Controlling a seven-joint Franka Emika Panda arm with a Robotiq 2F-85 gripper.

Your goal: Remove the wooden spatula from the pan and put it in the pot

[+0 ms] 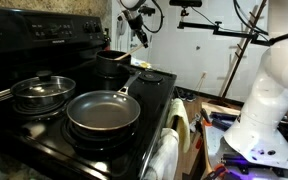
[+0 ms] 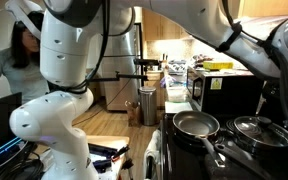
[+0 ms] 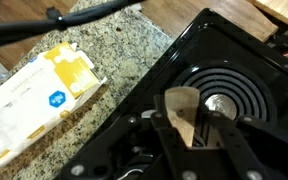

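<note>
Surface: a black stove (image 1: pixel 44 140) was bordered by a granite counter (image 3: pixel 124 60).
Pan status: the pan (image 1: pixel 104 112) was seen empty on a front burner.
Spatula position: the wooden spatula (image 3: pixel 180 104) was held with its far end in the pot.
Gripper state: the gripper (image 3: pixel 194 128) was pinched on the spatula near its handle end.
Pot status: the pot (image 1: pixel 112 60) was located at the rear, with the spatula's far end in it.
Handling: the spatula was judged light, stiff and smooth. A hold near the handle end was judged sound, since swing is limited.
</note>
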